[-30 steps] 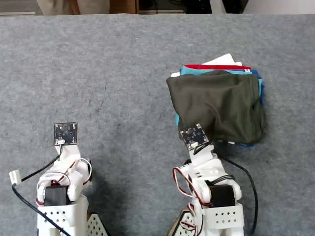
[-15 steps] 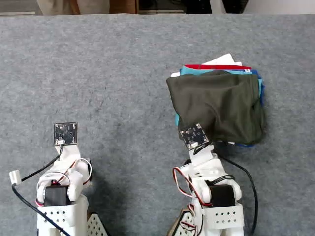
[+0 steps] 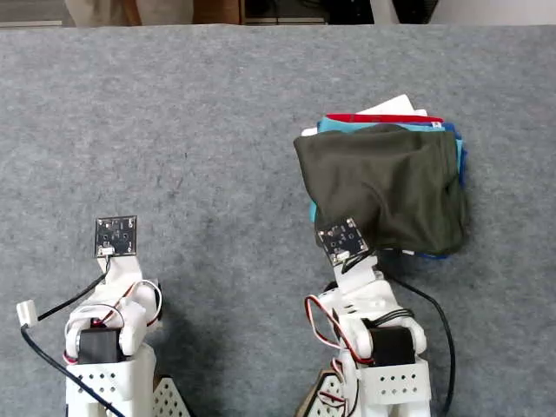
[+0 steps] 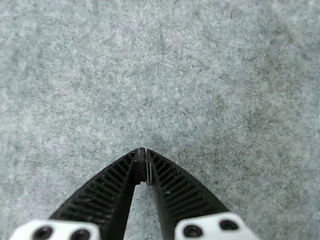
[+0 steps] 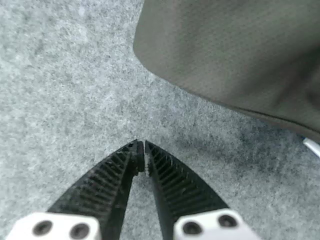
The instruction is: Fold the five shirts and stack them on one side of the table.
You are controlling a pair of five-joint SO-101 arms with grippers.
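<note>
Both grippers are closed and empty. My left gripper (image 4: 141, 165) has its fingertips pressed together over bare grey table (image 4: 210, 75). My right gripper (image 5: 140, 156) is pinched tight the same way, with nothing between the tips.

Just ahead of the right gripper sits the stack of shirts (image 3: 382, 187), its near edge close to the tips but not touching them. From the left gripper the stack is well off to the side, beyond the other arm.

A dark olive shirt (image 5: 235, 55) lies folded on top. Beneath it I can see the edges of a teal shirt (image 3: 343, 126), a blue shirt (image 3: 460, 165), a red shirt (image 3: 382, 117) and a white shirt (image 3: 395, 106). That makes five layers, so I judge the folding and stacking done. No loose shirt lies elsewhere that I can see. At most, the olive one drapes a little unevenly and could be squared up.
</note>
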